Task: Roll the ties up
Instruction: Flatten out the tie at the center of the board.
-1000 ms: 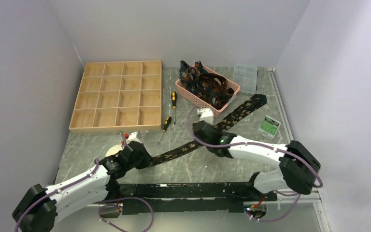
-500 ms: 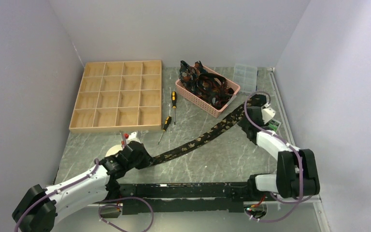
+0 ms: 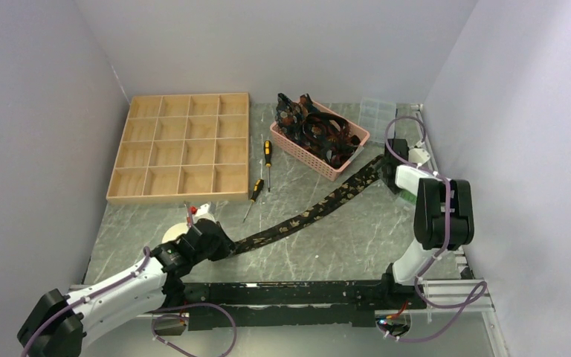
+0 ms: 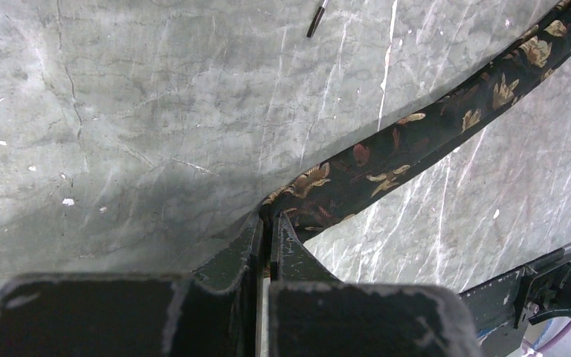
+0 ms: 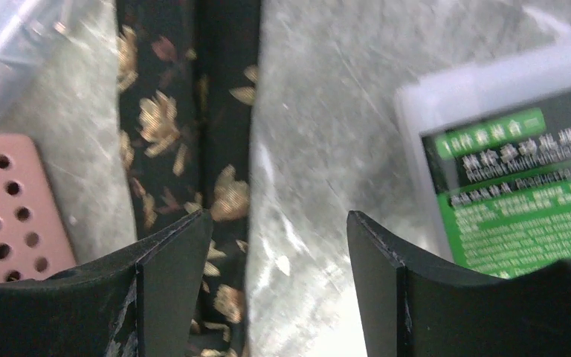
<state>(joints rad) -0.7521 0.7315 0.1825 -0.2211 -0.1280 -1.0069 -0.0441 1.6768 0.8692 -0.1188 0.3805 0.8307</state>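
Tie (image 3: pixel 305 216) lies flat on the bench (image 3: pixel 342 253), running diagonally from near the front-left up to the far-right edge. Other ties (image 3: pixel 320 130) are heaped in the pink basket (image 3: pixel 297 152) at the far middle.

Left gripper (image 4: pixel 270 223): fingers clenched on the tie's narrow end, fabric coming straight out of the tips. Right gripper (image 5: pixel 279 245): fingers spread, nothing between them. It hangs over the wide end by the right edge. One finger sits above the fabric, and the gap is mostly over bare bench, next to the green-labelled box (image 5: pixel 520 186).

Handling, my read: light, limp and probably slick. No stiffness at all, so it'll sag, twist or fold wherever it's unsupported, and a loose roll will likely spring open. Not fragile, though a hard pinch may crease it.

Grip advice: the narrow end is a good roll start, since there's less bulk at the core. At the wide end, pinch across the full width, flat to the bench, not on one edge, or it'll skew. Keep light tension along the length so the turns stack straight.
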